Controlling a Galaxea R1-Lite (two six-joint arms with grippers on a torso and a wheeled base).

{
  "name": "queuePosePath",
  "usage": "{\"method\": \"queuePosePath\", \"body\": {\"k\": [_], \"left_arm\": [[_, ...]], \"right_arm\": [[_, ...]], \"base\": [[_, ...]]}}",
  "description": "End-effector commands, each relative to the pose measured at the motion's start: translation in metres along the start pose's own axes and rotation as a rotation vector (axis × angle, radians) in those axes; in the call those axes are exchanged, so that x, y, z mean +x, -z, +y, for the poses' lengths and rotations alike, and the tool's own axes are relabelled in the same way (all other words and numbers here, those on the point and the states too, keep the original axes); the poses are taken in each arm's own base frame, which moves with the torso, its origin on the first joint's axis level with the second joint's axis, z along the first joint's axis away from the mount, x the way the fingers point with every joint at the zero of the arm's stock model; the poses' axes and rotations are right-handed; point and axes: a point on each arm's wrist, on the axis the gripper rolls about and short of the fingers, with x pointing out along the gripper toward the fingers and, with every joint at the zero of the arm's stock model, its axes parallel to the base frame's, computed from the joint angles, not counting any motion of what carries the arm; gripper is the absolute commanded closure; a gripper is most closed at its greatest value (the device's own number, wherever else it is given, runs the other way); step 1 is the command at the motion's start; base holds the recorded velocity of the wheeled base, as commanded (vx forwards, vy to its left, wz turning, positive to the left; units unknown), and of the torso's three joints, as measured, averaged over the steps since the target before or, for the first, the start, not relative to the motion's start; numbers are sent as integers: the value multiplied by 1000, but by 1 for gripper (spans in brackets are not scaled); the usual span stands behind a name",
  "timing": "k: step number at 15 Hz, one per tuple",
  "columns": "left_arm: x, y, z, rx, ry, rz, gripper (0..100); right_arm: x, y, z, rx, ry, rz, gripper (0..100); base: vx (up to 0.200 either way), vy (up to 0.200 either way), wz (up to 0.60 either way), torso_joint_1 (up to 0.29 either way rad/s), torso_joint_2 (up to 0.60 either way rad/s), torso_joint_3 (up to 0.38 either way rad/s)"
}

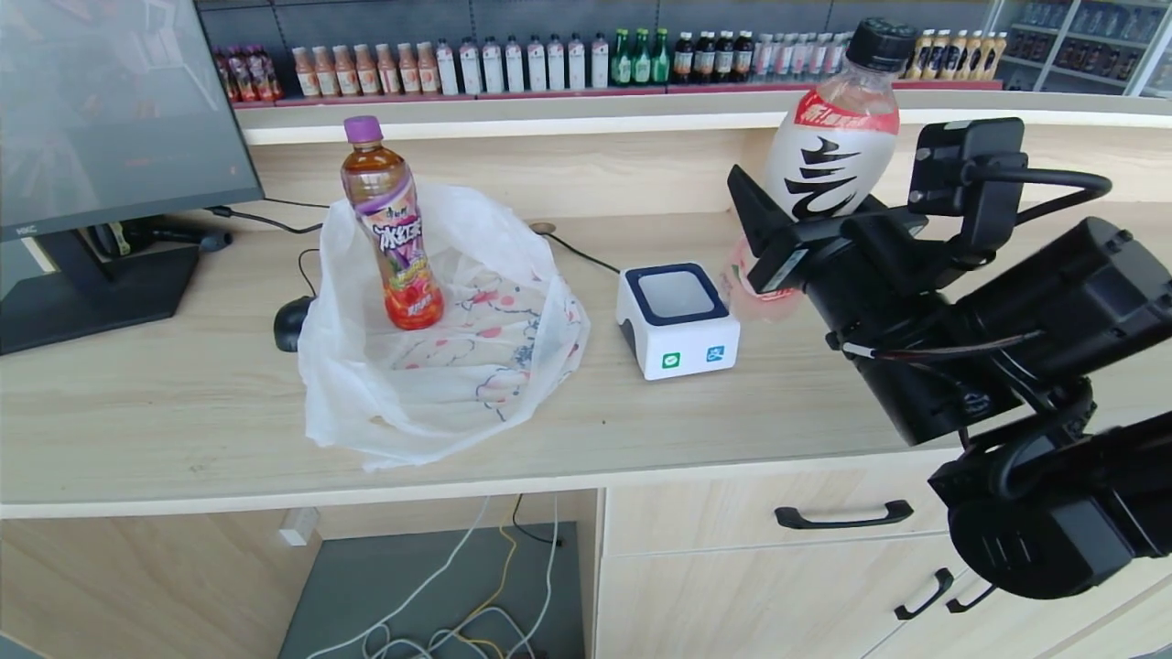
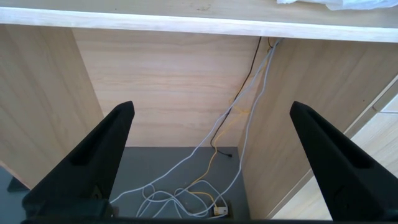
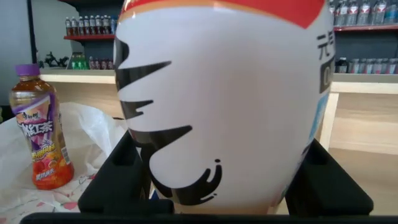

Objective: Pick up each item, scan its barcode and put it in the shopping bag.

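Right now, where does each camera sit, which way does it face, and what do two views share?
Head view: on the head, facing forward and down at the counter; shows the right arm, right gripper shut on the white bottle.
Left wrist view: in front of the counter edge, facing cables underneath; the open left gripper frames it.
Right wrist view: behind the gripped bottle, facing the shelves.
Shared: head and right wrist views both show the white bottle, tea bottle and shopping bag.
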Motion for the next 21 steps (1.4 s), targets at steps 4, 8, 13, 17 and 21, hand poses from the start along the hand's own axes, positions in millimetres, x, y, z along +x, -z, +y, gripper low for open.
{"method": "queuePosePath", "body": {"k": [4, 8, 13, 17, 21], "left_arm": [[0, 0, 0, 0, -1, -1, 0], [0, 0, 0, 0, -1, -1, 0], [0, 0, 0, -2, -1, -1, 0], [0, 0, 0, -2, -1, -1, 0], [0, 0, 0, -2, -1, -1, 0]], "right_arm": [[7, 2, 8, 19, 24, -8, 100], [10, -2, 9, 54, 30, -31, 100], [12, -3, 4, 63, 48, -36, 100], [12, -3, 5, 64, 47, -36, 100], [11, -2, 8, 68, 52, -28, 100]], "base": [[0, 0, 0, 0, 0, 0], [0, 150, 0, -1, 2, 2], [0, 200, 0, 5, 2, 3], [0, 200, 0, 1, 1, 2], [0, 200, 0, 2, 5, 4]]}}
